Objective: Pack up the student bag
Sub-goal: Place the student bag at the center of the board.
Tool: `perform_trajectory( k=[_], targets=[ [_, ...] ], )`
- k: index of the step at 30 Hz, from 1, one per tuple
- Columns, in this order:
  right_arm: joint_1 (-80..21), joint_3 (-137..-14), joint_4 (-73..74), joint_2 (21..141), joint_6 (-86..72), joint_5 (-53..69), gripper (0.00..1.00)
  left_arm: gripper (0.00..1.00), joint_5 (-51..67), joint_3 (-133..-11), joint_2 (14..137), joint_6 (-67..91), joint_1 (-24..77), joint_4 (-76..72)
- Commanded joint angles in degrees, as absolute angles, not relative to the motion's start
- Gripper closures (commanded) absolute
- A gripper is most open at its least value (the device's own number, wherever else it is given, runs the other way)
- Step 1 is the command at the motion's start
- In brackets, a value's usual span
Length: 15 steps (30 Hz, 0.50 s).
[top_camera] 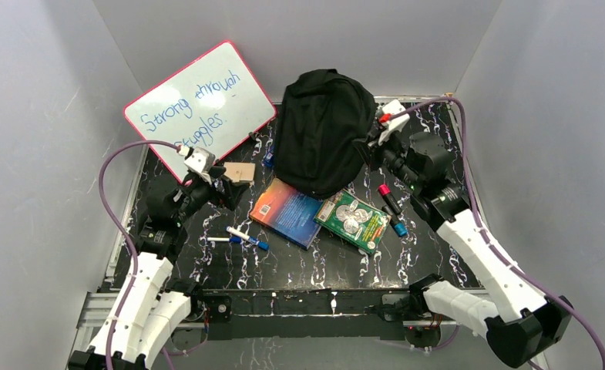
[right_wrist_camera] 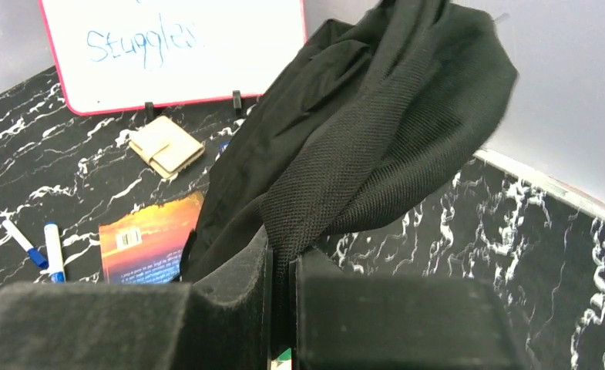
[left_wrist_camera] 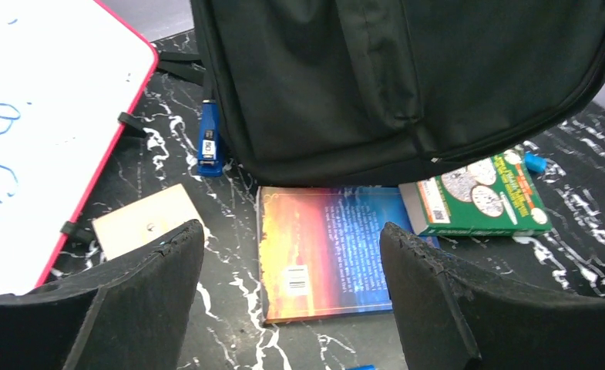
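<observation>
1. Nearest the lens: noted right gripper (right_wrist_camera: 281,266) fingers almost together, pinching a fold of the student bag (right_wrist_camera: 376,131), beyond the orange book (right_wrist_camera: 149,239) and to its right in the top view.
2. Noted left gripper (left_wrist_camera: 291,231) fingers spread wide, holding nothing, short of the orange book, to its left in the top view.
3. Found student bag slumped over the orange book's far edge, touching it; green book (left_wrist_camera: 484,193) just beside the orange book, likewise part-covered.
4. Judged bag soft, floppy, probably light; expect sagging and folding when lifted. Not fragile.
5. Suggest gripping strap, seam or zip edge, not flat panel. Cannot tell where opening lies.
</observation>
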State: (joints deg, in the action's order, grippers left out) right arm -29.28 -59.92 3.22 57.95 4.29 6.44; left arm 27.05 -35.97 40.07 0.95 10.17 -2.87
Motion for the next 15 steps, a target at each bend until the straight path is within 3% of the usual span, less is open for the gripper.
perform_trajectory(
  k=[1,9,15],
  targets=[
    [-29.3,-53.9,-0.1,51.6,-2.4,3.0,1.00,0.20,29.6,-35.4,42.0,8.8,9.8,-8.7],
    [-29.3,-36.4,-3.2,41.1,-7.9,6.0,1.00,0.26,31.7,-32.5,50.0,34.8,10.6,-18.1],
    [-29.4,-29.9,4.2,35.2,-17.6,1.7,1.00,0.27,27.4,-31.1,54.1,34.9,19.5,-20.3]
  ],
)
